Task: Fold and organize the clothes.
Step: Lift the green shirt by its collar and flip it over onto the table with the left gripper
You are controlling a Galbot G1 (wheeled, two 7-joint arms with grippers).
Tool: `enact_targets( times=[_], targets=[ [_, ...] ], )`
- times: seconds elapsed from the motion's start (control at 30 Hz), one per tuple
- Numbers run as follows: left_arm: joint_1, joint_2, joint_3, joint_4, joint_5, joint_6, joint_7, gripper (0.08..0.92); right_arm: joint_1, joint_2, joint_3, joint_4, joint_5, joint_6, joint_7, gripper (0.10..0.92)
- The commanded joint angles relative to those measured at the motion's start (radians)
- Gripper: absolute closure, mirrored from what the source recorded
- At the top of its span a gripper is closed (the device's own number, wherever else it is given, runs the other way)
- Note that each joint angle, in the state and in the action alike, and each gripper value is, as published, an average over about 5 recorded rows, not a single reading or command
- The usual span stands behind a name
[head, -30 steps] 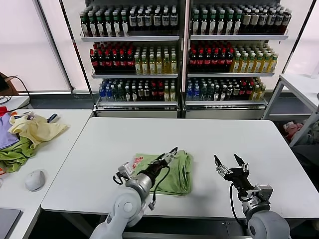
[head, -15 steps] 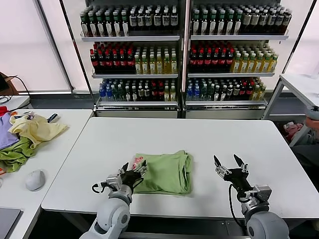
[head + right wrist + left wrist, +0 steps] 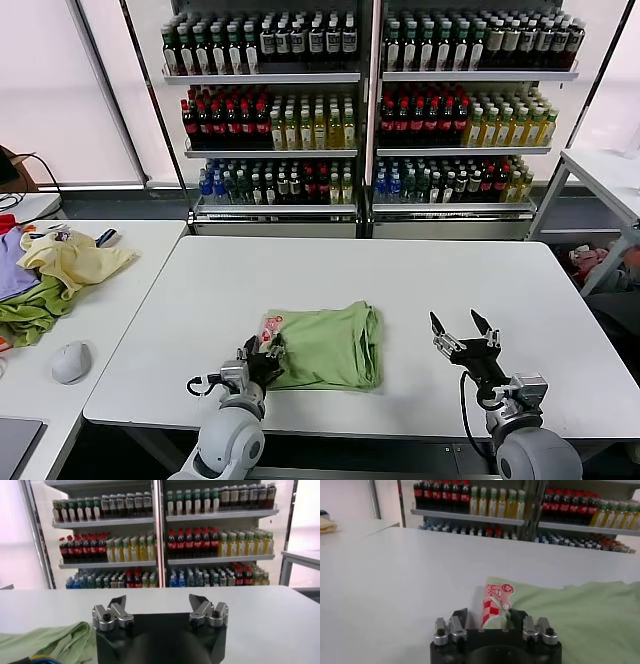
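One light green shirt point(image 3: 330, 345) lies folded on the white table point(image 3: 420, 285), towards its near edge, seen from the head camera. At its left corner a flap with a red, pink and white print point(image 3: 271, 322) shows. The left pincer point(image 3: 262, 356) sits right at that corner, low over the table; from here I cannot tell how its fingers stand. The right pincer point(image 3: 462, 325) hovers well to the right of the shirt, fingers spread wide and holding nothing. A pile of yellow, olive and purple garments point(image 3: 45, 275) rests on the side table to the left.

From the left wrist, the left pincer point(image 3: 490, 620) has its fingers on either side of the printed flap point(image 3: 495, 602), which stands up between them; whether they press it I cannot tell.

From the right wrist, the right pincer point(image 3: 159, 605) gapes wide, with the shirt point(image 3: 50, 642) lying off to one side.
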Motion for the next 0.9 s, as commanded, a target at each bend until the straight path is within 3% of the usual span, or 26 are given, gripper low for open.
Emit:
enact_targets(
  times=[0.03,0.3,0.47,0.73,0.9],
  targets=[
    [0.01,0.011,-0.006,-0.002,-0.051,-0.01,0.02,0.51,0.0,0.004,0.001,0.007,-0.003,-0.001,0.001,0.203],
    [0.002,0.057,-0.109,-0.066,-0.247,-0.054,0.042,0.744,-0.001,0.017,-0.002,0.016,-0.011,-0.001,0.002,0.203],
    [0.001,0.148,-0.238,-0.14,-0.361,-0.038,0.058,0.867,0.001,0.017,-0.002,0.019,-0.011,0.0,0.002,0.203],
    [-0.025,0.38,-0.495,-0.173,-0.565,0.035,0.089,0.882,0.016,0.021,-0.007,0.013,-0.007,0.003,0.0,0.203],
    [-0.067,0.451,-0.58,-0.2,-0.653,0.082,0.082,0.882,0.023,0.027,-0.015,0.01,-0.007,0.006,-0.002,0.203]
  ],
)
